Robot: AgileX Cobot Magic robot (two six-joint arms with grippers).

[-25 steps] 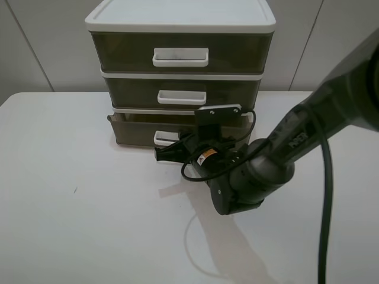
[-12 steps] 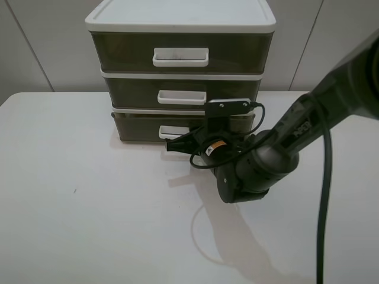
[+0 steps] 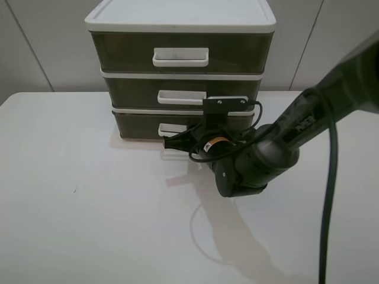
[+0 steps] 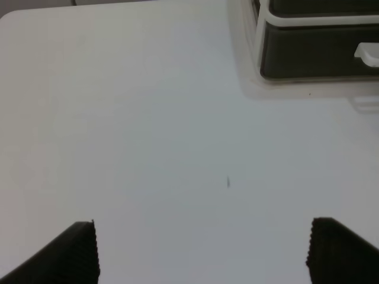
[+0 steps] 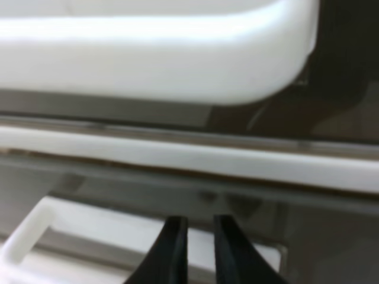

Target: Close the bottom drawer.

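The bottom drawer, smoky brown with a white loop handle, sits flush in the white-framed cabinet. My right gripper is shut, and its black fingertips press against the drawer front at the handle. In the right wrist view the gripper has its two fingers side by side with a thin gap, right on the handle of the bottom drawer. My left gripper is open and empty over the bare table, far from the bottom drawer.
The middle drawer and top drawer are closed above it. The white table spreads in front of the cabinet. The right arm's black cable hangs at the right. A small dark speck marks the table.
The bottom drawer stood pulled out a second ago and has slid back in flush with the cabinet. My right gripper has moved toward the cabinet with it.
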